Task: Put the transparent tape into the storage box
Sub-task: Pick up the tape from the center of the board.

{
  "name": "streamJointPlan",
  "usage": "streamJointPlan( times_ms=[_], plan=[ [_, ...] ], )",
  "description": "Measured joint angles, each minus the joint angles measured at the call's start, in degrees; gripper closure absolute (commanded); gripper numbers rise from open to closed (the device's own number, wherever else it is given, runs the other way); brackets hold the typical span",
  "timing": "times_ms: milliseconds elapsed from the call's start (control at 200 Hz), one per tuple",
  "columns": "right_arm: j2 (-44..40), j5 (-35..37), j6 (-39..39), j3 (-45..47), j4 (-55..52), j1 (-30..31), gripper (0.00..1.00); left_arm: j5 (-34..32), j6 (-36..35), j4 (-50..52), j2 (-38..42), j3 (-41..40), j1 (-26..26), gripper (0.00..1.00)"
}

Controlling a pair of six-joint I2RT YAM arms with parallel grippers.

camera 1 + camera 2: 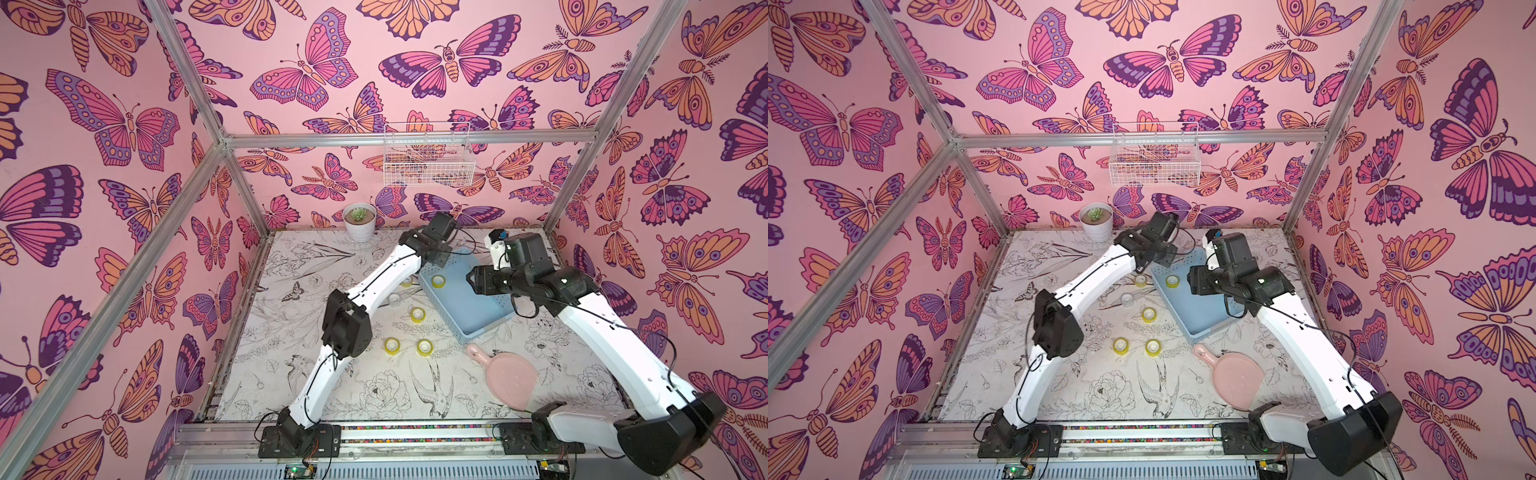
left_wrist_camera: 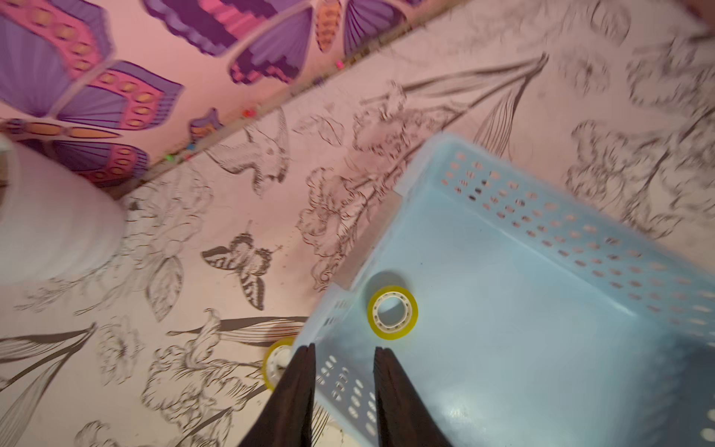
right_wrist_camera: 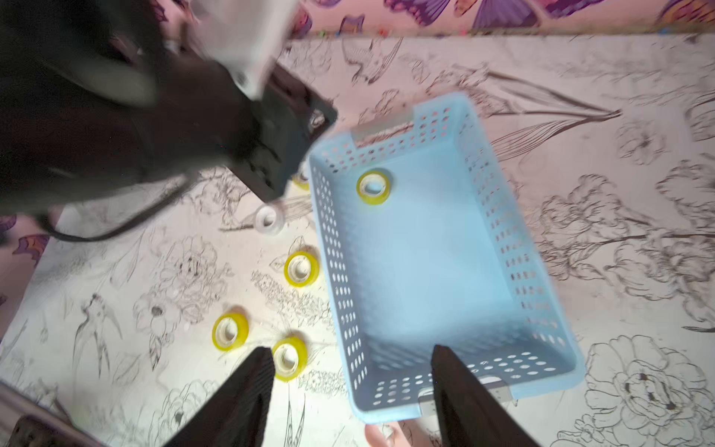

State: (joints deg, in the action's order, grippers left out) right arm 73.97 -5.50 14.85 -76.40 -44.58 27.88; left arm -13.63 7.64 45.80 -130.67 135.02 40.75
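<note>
left gripper (image 2: 344, 347) — tape (image 2: 392, 312) just beyond, apart

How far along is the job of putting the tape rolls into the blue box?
Done: one tape roll lies inside the storage box. In hand: nothing; the left gripper is open and empty by the box's wall, and the right gripper is open too. Left: five more rolls outside it on the table.

Tape roll (image 1: 438, 281) (yellow-rimmed) inside storage box (image 1: 465, 307)
</note>
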Motion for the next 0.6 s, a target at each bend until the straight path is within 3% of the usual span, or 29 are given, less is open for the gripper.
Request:
streamJointPlan(
  times_ms=[130, 361, 601],
  plan=[
    [5.6, -4.8, -1.5, -0.3, -1.1, 1.9, 0.34, -3.2, 3.9, -1.3, 13.1, -11.1, -3.9, 0.63],
    [19.4, -10.3, -4.8, -5.6, -2.3, 12.2, 0.36, -6.6, 11.1, -2.0, 34.4, -35.5, -14.1, 0.63],
    [33.1, -12.3, -6.2, -7.4, -0.7, 19.8, 0.38, -8.4, 15.8, -2.7, 48.4, -53.7, -14.1, 0.60]
  ],
)
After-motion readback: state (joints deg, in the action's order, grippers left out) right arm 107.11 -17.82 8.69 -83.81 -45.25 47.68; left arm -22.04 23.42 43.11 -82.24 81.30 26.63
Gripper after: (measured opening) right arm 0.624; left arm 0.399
